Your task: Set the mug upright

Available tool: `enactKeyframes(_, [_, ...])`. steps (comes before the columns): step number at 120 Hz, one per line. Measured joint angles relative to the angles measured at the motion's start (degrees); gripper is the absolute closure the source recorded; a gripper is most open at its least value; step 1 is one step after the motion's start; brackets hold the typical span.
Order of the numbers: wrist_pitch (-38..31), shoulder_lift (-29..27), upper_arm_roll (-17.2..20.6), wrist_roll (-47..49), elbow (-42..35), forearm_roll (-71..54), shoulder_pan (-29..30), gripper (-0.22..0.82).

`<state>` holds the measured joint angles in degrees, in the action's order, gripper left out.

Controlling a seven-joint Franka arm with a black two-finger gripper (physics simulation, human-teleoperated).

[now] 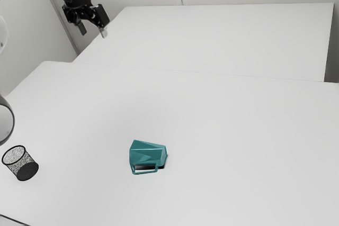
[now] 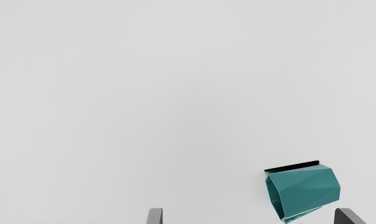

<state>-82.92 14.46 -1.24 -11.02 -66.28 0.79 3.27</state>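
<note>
Teal and faceted, the mug [image 1: 148, 154] lies on its side on the white tabletop [image 1: 228, 130], its wider end toward the exterior view's left and its angular handle [image 1: 145, 172] along the side nearer that camera. The black two-finger gripper [image 1: 93, 32] hangs well apart from it, above and toward the exterior view's upper left, its fingers spread wide with nothing pinched between them. In the wrist view, the mug's open mouth is visible, and the mug appears closer to one fingertip than the other. A black wire-mesh cup [image 1: 20, 163] rests toward the exterior view's left.
</note>
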Motion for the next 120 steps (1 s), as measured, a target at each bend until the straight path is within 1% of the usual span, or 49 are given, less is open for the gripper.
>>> enactKeyframes(10, [0.62,-0.38,-0.26,0.56,-1.49,2.22,-0.23,0.0])
enactKeyframes(16, [0.44,-0.96,-0.46,0.88,-4.23,3.22,-0.2,0.0])
enactKeyframes(19, [0.07,-1.23,-1.27,1.04,-6.15,3.81,-0.46,0.0])
enactKeyframes(28, [-2.2,-2.03,-6.22,0.95,-15.32,10.44,-0.37,0.0])
enactKeyframes(36, [-4.85,-2.26,-9.48,-0.04,-23.01,18.54,-0.06,0.0])
enactKeyframes(44, [-6.79,-3.04,-12.02,-1.64,-30.19,27.44,0.0,0.0])
enactKeyframes(54, [-8.48,-5.1,-13.63,-4.34,-39.88,36.88,0.02,0.0])
enactKeyframes(66, [-9.95,-6.77,-14.21,-8.37,-49.29,43.54,-0.01,0.0])
enactKeyframes(84, [-13.16,-7.39,-14.31,-14.19,-56.82,49.19,-0.12,0.0])
enactKeyframes(91, [-14.88,-8.49,-14.1,-16.23,-60.15,50.42,-0.05,0.0])
enactKeyframes(120, [-21.59,-9.48,-12.36,-22.94,-67.64,56.81,-0.31,0.0])
